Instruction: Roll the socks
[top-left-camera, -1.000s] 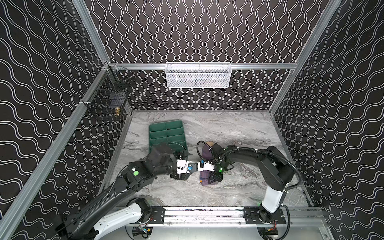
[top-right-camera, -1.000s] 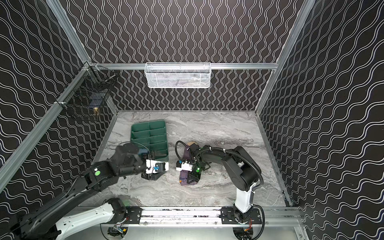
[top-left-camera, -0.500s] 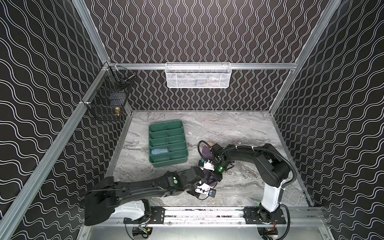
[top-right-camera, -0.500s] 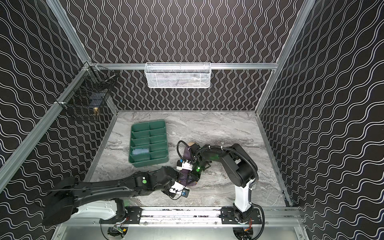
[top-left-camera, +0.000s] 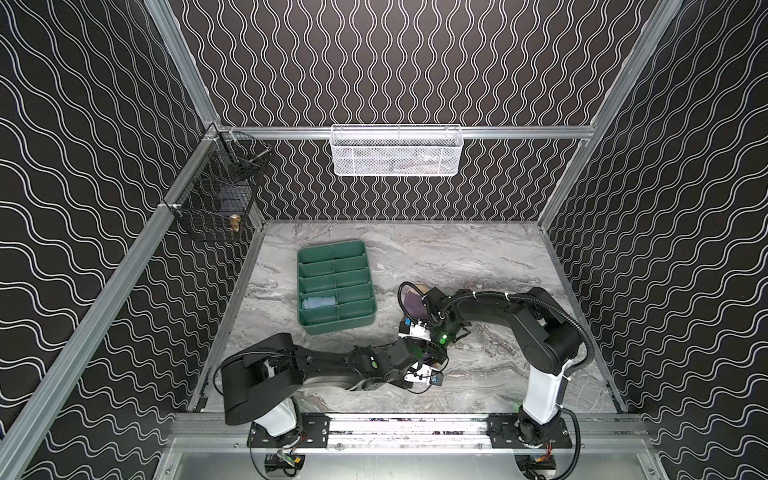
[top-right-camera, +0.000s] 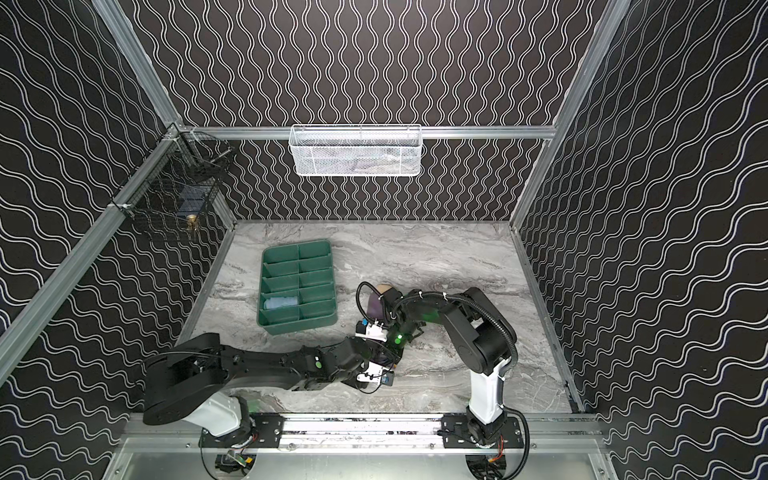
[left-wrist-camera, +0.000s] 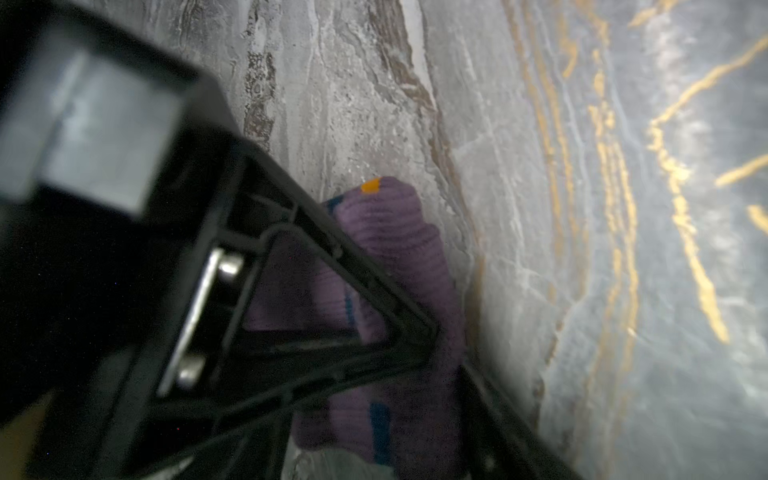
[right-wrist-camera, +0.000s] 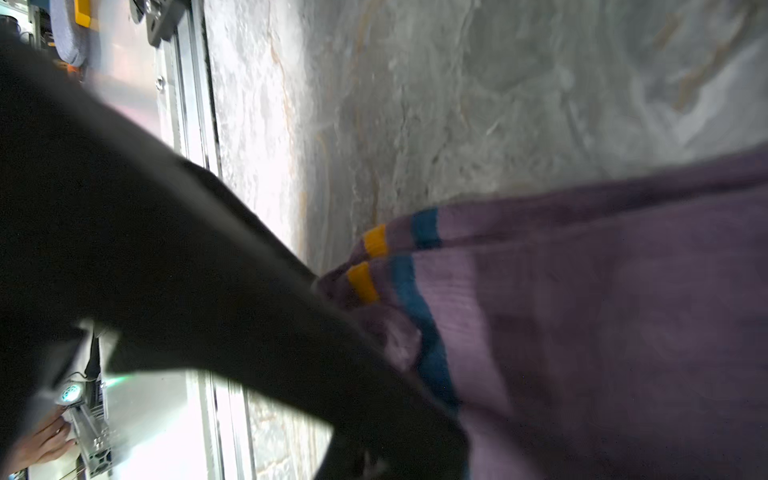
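The purple sock (top-left-camera: 412, 303) (top-right-camera: 375, 305) lies mid-table, tan toe at the far end. My right gripper (top-left-camera: 435, 341) (top-right-camera: 395, 345) is shut on its fabric, which runs taut and folded in the right wrist view (right-wrist-camera: 582, 332). My left gripper (top-left-camera: 436, 358) (top-right-camera: 373, 363) reaches in from the front. In the left wrist view its jaws straddle the sock's bunched near end (left-wrist-camera: 395, 232), with orange and navy stripes showing. I cannot tell whether they clamp it. The light blue sock (top-left-camera: 319, 302) (top-right-camera: 282, 302) lies rolled in a near-left compartment of the green tray (top-left-camera: 340, 326) (top-right-camera: 299, 326).
A white mesh basket (top-left-camera: 397, 151) hangs on the back wall and a black wire basket (top-left-camera: 216, 203) on the left wall. The aluminium rail (top-left-camera: 395, 424) runs along the table's front edge. The left arm's black body (right-wrist-camera: 208, 270) fills much of the right wrist view.
My left arm has swung from beside the tray round to the front and reached the purple sock's near end, its jaws narrowing. The right gripper has stayed on the sock.
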